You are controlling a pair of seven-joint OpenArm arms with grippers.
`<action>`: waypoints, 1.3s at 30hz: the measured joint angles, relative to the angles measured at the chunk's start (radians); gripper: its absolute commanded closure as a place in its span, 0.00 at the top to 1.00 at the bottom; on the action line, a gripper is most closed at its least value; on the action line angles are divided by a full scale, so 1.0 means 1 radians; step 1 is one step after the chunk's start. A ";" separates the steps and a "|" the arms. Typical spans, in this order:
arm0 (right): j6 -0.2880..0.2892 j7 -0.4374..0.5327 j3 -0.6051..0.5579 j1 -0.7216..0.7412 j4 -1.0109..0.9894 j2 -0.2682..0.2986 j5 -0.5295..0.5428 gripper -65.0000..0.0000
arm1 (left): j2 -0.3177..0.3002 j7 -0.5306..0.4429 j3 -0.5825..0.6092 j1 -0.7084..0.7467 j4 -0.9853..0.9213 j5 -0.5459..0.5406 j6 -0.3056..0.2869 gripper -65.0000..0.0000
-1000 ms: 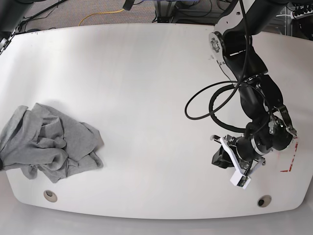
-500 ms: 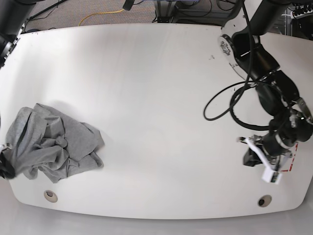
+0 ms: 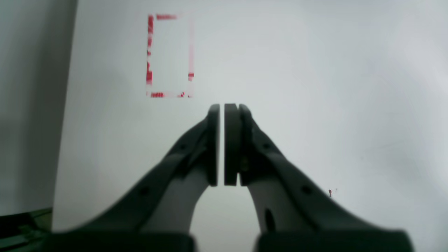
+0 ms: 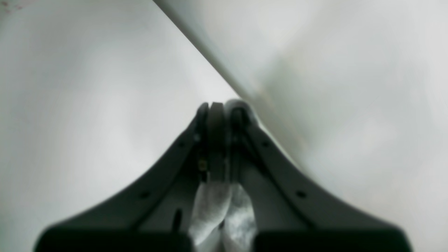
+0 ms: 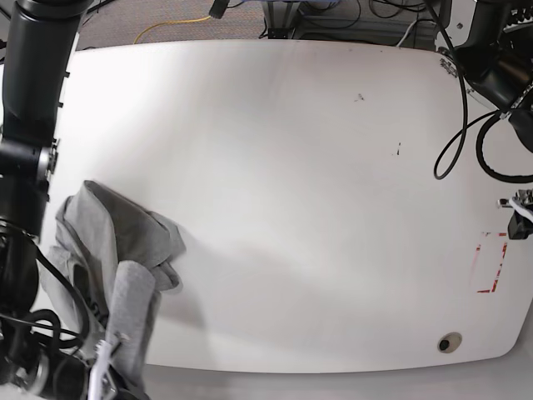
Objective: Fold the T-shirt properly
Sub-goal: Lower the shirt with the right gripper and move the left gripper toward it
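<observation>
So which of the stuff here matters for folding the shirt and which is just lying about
Part of the job:
T-shirt, crumpled at the table's near left edge
right hand, shut on T-shirt fabric
left hand, shut, empty

Just lying about:
red rectangle mark
yellow cable on the floor
table

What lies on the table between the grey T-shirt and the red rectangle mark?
Nothing: the base view shows bare white table between the crumpled grey T-shirt and the red rectangle mark.
</observation>
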 measured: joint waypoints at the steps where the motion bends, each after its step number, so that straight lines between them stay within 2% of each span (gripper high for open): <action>1: 0.002 0.005 -0.018 0.027 0.004 -0.034 0.015 0.00 | -0.002 0.000 -0.020 0.026 0.006 -0.023 0.000 0.00; 4: 0.002 0.016 -0.031 0.105 0.005 -0.096 0.018 0.00 | -0.009 0.014 -0.090 0.084 0.024 -0.029 0.000 0.00; 7: -0.001 0.009 -0.100 0.191 -0.008 -0.132 -0.051 0.00 | -0.015 0.019 -0.129 0.112 0.036 -0.025 0.000 0.00; 10: -0.002 0.023 -0.137 0.209 -0.048 -0.213 -0.066 0.00 | -0.011 0.014 -0.130 0.113 0.036 -0.039 0.000 0.00; 13: 0.000 0.013 -0.163 0.174 -0.093 -0.342 -0.065 0.00 | -0.008 0.002 -0.139 0.144 0.049 -0.053 0.000 0.00; 15: 0.002 0.011 -0.166 0.164 -0.124 -0.389 -0.053 0.00 | -0.006 0.012 -0.161 0.164 0.070 -0.042 0.000 0.00; 18: 0.001 0.011 -0.161 0.178 -0.184 -0.435 -0.069 0.00 | -0.011 0.019 -0.174 0.166 0.082 -0.021 0.000 0.00; 22: 0.000 0.032 -0.151 0.183 -0.253 -0.500 -0.076 0.00 | -0.006 0.006 -0.159 0.152 0.089 -0.056 0.000 0.00; 27: 0.000 0.037 -0.159 0.173 -0.270 -0.559 -0.073 0.00 | -0.007 0.013 -0.159 0.156 0.090 -0.036 0.000 0.00; 29: 0.001 0.043 -0.161 0.179 -0.268 -0.553 -0.055 0.00 | -0.007 0.015 -0.161 0.158 0.090 -0.036 0.000 0.00; 31: 0.001 0.052 -0.161 0.184 -0.266 -0.513 -0.050 0.00 | -0.006 0.014 -0.158 0.156 0.090 -0.039 0.000 0.00; 35: 0.001 0.044 -0.156 0.179 -0.268 -0.380 -0.071 0.00 | -0.007 0.012 -0.118 0.157 0.090 -0.039 0.000 0.00; 39: 0.000 0.030 -0.152 0.175 -0.262 -0.270 -0.077 0.00 | -0.003 0.011 -0.019 0.153 0.090 -0.043 0.000 0.00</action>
